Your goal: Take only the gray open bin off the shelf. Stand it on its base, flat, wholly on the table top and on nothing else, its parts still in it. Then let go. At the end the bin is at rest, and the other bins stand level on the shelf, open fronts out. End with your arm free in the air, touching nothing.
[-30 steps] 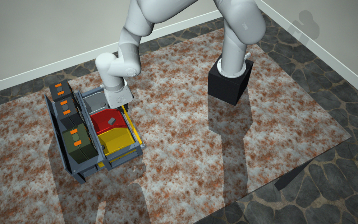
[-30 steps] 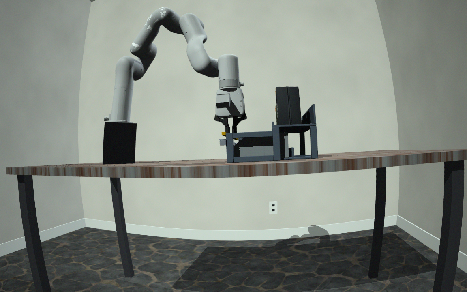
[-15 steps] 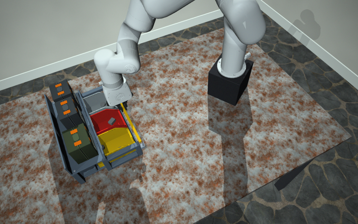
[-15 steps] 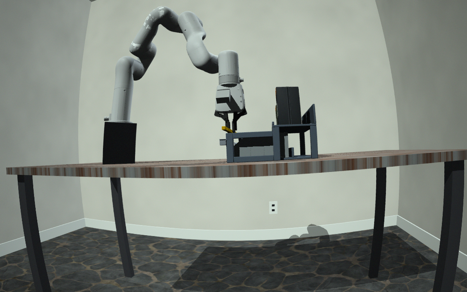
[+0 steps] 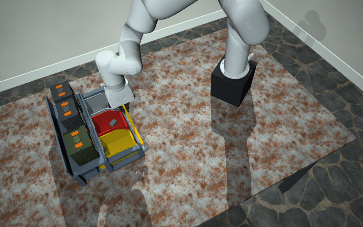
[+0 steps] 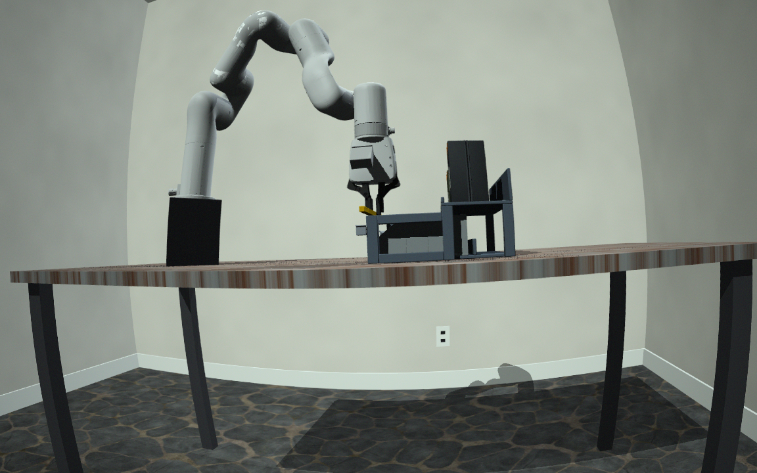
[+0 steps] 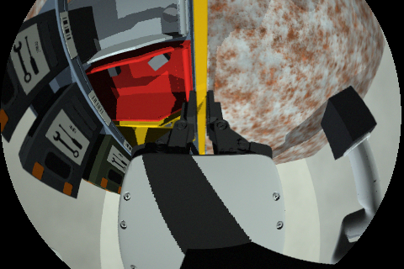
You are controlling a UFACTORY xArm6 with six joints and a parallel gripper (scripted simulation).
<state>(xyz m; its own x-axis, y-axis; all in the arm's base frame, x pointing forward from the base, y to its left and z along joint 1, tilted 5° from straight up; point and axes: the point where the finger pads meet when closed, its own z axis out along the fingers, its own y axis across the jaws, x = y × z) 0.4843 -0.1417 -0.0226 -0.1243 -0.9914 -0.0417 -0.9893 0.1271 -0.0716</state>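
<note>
The gray open bin (image 5: 95,103) (image 7: 126,6) sits in the far end bay of the blue-gray shelf (image 5: 124,153) (image 6: 407,217), with round gray parts in it. Its side shows through the shelf's end in the exterior view. The red bin (image 5: 103,119) (image 7: 145,107) is beside it, holding a gray block, and the yellow bin (image 5: 119,141) is at the near end. My gripper (image 5: 124,108) (image 6: 376,208) (image 7: 201,100) points down at the shelf's front. It is shut on a long yellow bar (image 5: 133,124) (image 6: 366,209) (image 7: 200,17), which is raised a little above the shelf's front bracket (image 6: 361,230).
Two dark cases (image 5: 61,91) (image 5: 70,114) and an olive case (image 5: 82,149) stand on the raised rear deck behind the bins. The arm's black base block (image 5: 227,89) (image 6: 194,232) stands on the table top (image 5: 177,158), across from the shelf's front.
</note>
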